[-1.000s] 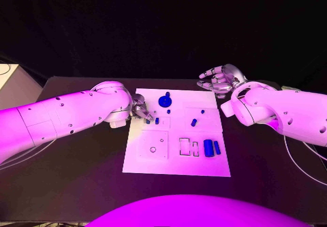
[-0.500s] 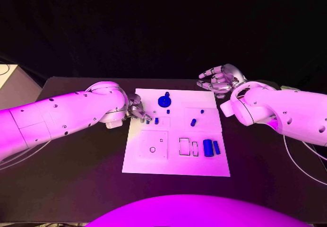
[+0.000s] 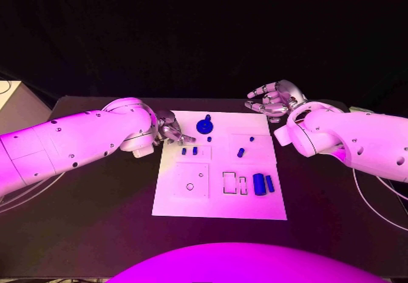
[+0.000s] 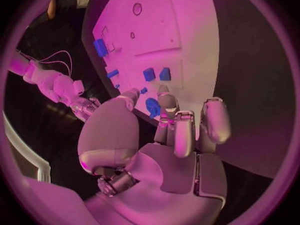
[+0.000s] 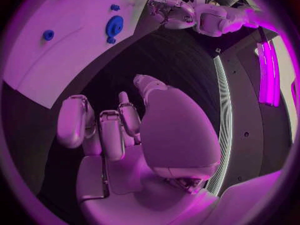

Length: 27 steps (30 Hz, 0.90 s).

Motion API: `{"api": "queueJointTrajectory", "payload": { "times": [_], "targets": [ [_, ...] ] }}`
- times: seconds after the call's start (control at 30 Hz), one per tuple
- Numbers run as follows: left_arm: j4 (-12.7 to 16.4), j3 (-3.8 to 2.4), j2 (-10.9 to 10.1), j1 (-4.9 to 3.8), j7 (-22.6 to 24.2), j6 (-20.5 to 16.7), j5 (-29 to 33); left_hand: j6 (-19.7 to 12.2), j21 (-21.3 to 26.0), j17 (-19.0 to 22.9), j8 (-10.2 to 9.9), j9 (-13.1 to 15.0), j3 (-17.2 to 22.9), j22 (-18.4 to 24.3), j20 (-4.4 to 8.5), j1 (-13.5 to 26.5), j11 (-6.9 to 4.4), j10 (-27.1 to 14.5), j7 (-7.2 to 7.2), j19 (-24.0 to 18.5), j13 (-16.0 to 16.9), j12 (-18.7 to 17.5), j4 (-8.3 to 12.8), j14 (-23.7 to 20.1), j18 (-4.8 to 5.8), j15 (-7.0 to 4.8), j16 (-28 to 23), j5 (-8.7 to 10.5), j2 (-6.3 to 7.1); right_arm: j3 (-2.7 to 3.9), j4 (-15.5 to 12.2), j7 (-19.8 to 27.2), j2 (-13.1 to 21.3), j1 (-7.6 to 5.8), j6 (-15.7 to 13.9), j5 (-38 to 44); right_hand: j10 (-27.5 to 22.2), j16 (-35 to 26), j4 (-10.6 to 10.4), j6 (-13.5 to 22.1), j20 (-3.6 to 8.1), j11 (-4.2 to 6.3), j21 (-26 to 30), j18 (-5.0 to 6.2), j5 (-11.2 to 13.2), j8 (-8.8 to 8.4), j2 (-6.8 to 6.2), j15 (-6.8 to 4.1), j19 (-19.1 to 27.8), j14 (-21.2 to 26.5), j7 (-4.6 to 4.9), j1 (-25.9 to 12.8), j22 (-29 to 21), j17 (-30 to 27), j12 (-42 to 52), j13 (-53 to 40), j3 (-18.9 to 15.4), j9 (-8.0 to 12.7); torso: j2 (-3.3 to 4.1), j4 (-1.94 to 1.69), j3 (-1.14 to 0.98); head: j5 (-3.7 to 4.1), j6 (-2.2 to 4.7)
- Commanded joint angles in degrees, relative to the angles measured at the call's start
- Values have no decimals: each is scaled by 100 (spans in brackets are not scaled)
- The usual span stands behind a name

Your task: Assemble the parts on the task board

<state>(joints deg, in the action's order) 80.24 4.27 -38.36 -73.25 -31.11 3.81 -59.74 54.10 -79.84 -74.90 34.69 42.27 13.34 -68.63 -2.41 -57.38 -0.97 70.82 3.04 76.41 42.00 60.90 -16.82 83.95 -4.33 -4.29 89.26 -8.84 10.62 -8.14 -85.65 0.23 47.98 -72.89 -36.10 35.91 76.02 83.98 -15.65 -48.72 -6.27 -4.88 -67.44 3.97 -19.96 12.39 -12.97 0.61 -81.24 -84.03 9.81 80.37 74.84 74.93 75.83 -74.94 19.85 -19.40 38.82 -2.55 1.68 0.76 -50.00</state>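
The white task board (image 3: 221, 200) lies in the middle of the black table. Two small blue parts (image 3: 184, 151) (image 3: 194, 150) stand side by side near its left edge, also seen as two small parts (image 4: 149, 74) (image 4: 165, 73). A round blue part (image 3: 205, 125) sits at the far side, with small pegs (image 3: 209, 139) (image 3: 252, 139) (image 3: 242, 152) near it. Two blue blocks (image 3: 258, 184) (image 3: 270, 183) lie at the near right. My left hand (image 3: 173, 131) hovers at the board's far-left edge, just beyond the two small parts, empty with fingers apart (image 4: 178, 130). My right hand (image 3: 272, 100) is off the far-right corner, empty, fingers spread.
Outlined recesses (image 3: 230, 181) and a small hole (image 3: 190, 186) mark the board's near half. Black table (image 3: 94, 200) stretches on both sides of the board. My left forearm (image 3: 76, 144) lies over the table's left part, my right forearm (image 3: 348, 138) over its right.
My left hand has risen and shifted only slightly, still just beyond the two small blue parts, with both in clear view. The right hand has not moved.
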Motion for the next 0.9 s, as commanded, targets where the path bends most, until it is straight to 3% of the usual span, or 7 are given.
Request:
{"api": "queueJointTrajectory", "payload": {
  "times": [0.03,0.1,0.2,0.33,0.47,0.67,0.9],
  "targets": [
    [39,-13,-16,-2,571,-686,589,-155,138,-1182,32,-21,-211,242,-29,-92,49,-215,46,-191,-237,-142,0,484,-95,64,-99,-10,-133,1,-3,77,1,5,66,43,-43,-31,1,43,14,-2,20,93,-38,19,4,-25,38,-233,8,-68,-5,169,-21,-137,28,-8,2,-4,-3,18,0],
    [45,-16,-26,-2,894,-900,695,-699,745,-238,-145,-145,-66,1247,-146,-689,255,-1043,281,-978,-892,-712,63,-5,-296,243,-655,-172,-268,1,-3,79,3,6,66,41,-43,-31,1,43,14,-2,20,93,-38,19,4,-25,38,-233,8,-68,-5,169,-21,-137,28,-8,4,-2,-3,14,0],
    [37,-17,-18,-2,1527,-1253,710,-1185,1864,1207,-370,-433,535,2796,-394,-1802,560,-1934,575,-2362,-1195,-1170,179,-1177,-579,530,-1584,-192,-191,1,-5,81,7,6,64,40,-43,-31,1,43,14,-2,20,93,-38,19,4,-25,38,-233,8,-68,-5,169,-21,-137,28,-8,4,0,-6,20,0],
    [12,5,44,0,2247,-1582,471,-1256,2070,1960,-529,-788,1535,2869,-530,-2543,682,-2243,685,-2597,-1490,-1370,453,-2009,-605,641,-2004,-159,135,1,-5,91,11,6,59,37,-51,-37,3,53,14,-3,35,95,-38,30,4,-25,40,-230,9,-82,-13,160,-26,-126,42,-11,9,0,-3,46,3],
    [-74,79,195,19,2919,-1807,-49,-1388,2016,2779,-685,-1157,2121,2799,-617,-2569,762,-2459,722,-2663,-2003,-1820,716,-2651,-611,711,-2379,-115,448,1,2,113,9,7,57,28,-59,-43,4,54,14,-3,61,100,-38,30,4,-25,50,-227,9,-82,-30,148,-34,-118,43,-12,15,8,4,54,30],
    [-274,192,416,101,3174,-2107,-888,-1277,1961,3109,-843,-1505,2279,2735,-638,-2399,774,-2479,698,-2715,-2426,-2166,932,-2737,-619,733,-2459,-101,554,1,17,161,-2,7,67,2,-434,-128,26,81,13,0,256,137,-43,63,-2,-25,128,-174,8,-89,-152,1,-427,263,106,-21,18,16,-2,84,65],
    [-567,235,675,201,3150,-2173,-1614,-1197,1956,3284,-1003,-1731,2272,2726,-648,-2295,802,-2482,642,-2705,-2666,-2355,1081,-2707,-620,750,-2438,-95,586,1,13,207,-20,6,87,-18,-556,-297,50,112,18,6,614,201,-40,112,-24,-34,265,-81,4,-120,-380,-255,-606,458,181,-36,14,8,-2,118,77]
  ]
}}
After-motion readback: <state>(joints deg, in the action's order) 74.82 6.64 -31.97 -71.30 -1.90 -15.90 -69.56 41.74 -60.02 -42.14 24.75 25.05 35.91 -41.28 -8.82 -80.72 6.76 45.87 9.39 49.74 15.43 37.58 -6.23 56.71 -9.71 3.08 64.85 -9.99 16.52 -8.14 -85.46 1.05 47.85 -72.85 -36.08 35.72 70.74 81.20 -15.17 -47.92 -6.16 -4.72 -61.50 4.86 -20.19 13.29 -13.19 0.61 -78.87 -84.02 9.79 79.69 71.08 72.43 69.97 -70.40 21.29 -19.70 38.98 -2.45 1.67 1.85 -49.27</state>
